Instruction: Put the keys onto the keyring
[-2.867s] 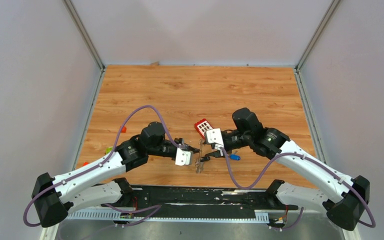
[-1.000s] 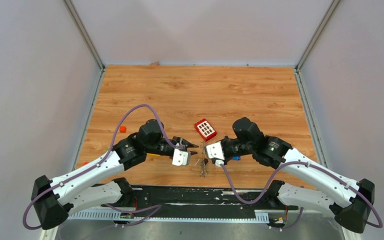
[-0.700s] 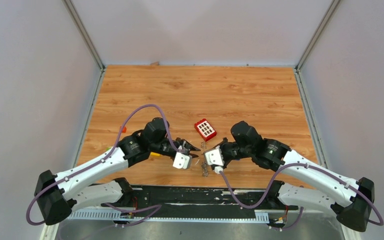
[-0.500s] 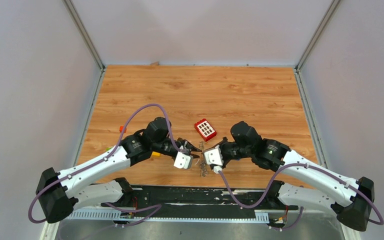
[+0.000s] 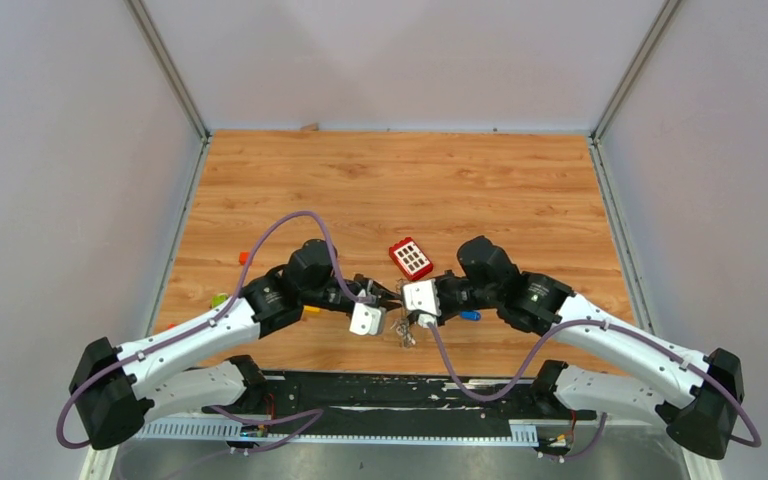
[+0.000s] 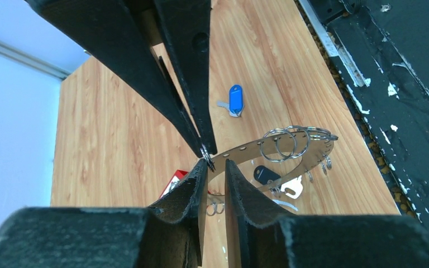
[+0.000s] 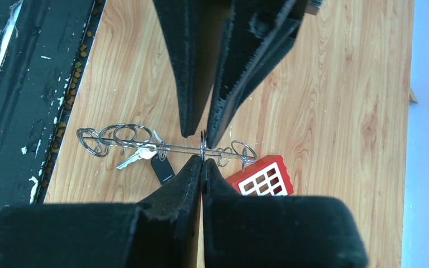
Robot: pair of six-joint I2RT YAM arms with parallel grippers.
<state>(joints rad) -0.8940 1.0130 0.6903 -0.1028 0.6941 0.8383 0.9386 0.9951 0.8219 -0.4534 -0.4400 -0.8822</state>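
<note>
The keyring (image 6: pixel 307 158) (image 5: pixel 400 326), a thin grey band hung with small silvery rings, is held off the table between both arms. My right gripper (image 7: pixel 202 160) is shut on its edge, and the band runs edge-on across that view (image 7: pixel 117 142). My left gripper (image 6: pixel 215 163) faces it, its jaws a narrow gap apart at the ring's rim with the band just past the tips. A black-headed key (image 6: pixel 265 174) hangs under the ring beside a silvery key (image 7: pixel 134 158). The blue-headed key (image 6: pixel 235 100) lies loose on the wood (image 5: pixel 470 315).
A red block with white squares (image 5: pixel 411 258) lies just behind the grippers. Small toy bits sit at the left: orange (image 5: pixel 243 257), green (image 5: pixel 218 299), yellow (image 5: pixel 310 310). The black base strip (image 5: pixel 380 392) runs along the near edge.
The right gripper has carried the keyring a little left and away from the near edge. The left gripper has come in to meet it, and its jaws are narrowing.
</note>
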